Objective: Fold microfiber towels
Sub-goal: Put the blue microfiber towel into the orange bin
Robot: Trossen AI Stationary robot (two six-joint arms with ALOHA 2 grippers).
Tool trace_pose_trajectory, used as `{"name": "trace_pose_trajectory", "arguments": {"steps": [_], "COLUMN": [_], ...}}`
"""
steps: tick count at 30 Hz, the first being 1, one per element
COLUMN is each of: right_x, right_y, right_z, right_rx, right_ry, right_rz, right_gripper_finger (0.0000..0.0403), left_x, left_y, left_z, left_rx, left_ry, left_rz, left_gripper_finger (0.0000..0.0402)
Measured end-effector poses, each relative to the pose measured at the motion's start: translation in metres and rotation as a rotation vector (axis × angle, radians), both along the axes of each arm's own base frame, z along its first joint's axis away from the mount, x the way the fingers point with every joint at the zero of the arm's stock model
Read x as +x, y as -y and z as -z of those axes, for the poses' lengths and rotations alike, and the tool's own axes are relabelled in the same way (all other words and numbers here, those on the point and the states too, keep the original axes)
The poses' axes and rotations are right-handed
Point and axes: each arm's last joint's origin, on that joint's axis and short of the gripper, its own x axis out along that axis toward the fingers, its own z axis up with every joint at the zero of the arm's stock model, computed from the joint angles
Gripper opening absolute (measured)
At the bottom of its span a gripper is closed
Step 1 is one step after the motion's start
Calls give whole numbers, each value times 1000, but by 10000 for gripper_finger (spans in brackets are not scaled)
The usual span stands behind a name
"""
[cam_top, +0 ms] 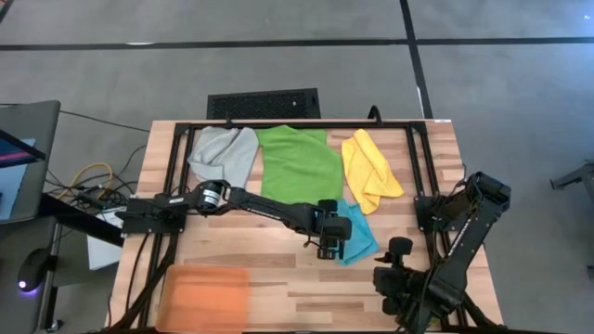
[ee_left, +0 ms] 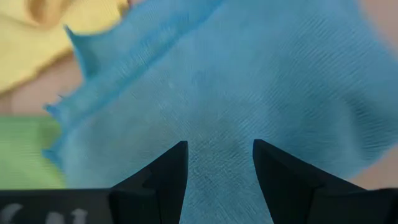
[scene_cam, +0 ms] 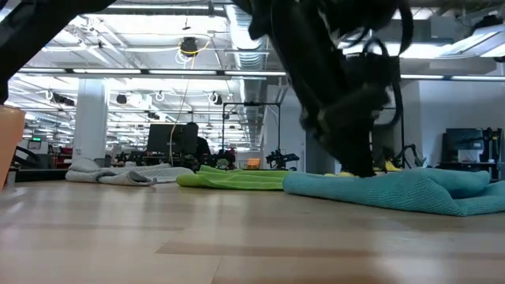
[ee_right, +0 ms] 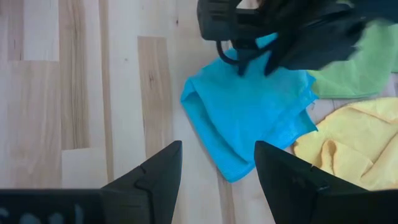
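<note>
Four towels lie rumpled; left pincer (cam_top: 332,243) spread over teal towel (cam_top: 360,237).

The left arm stretches from the table's left edge out toward the middle, its left gripper (cam_top: 336,239) pointing down close to the surface with the fingers (ee_left: 168,177) spread apart. The right arm sits folded at the near right corner, right gripper (ee_right: 217,180) open and raised.

Open left hand (ee_left: 219,165) over teal towel (ee_left: 249,81)
</note>
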Motion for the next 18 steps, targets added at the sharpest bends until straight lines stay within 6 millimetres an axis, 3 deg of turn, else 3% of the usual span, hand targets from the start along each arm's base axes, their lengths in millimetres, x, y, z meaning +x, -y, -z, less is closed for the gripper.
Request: {"name": "trace_pose_trajectory", "arguments": {"steps": [4,10,18], "right_x": [0,0,0], "right_y": [0,0,0], "right_z": [0,0,0], "right_rx": [-1,-1,-1], "right_ry": [-1,0,0], "right_rz": [-2,-2,-2], "right_gripper_finger": [225,225,225], "left_x": [-7,-21,-48], "left_y": [-1,0,19], "left_z": [13,16,5], "left_rx": [-9,-25,-4], "left_ry": [-45,-173,-362], "left_rz": [-21,-88,-91], "left_gripper_finger": [174,174,174]}}
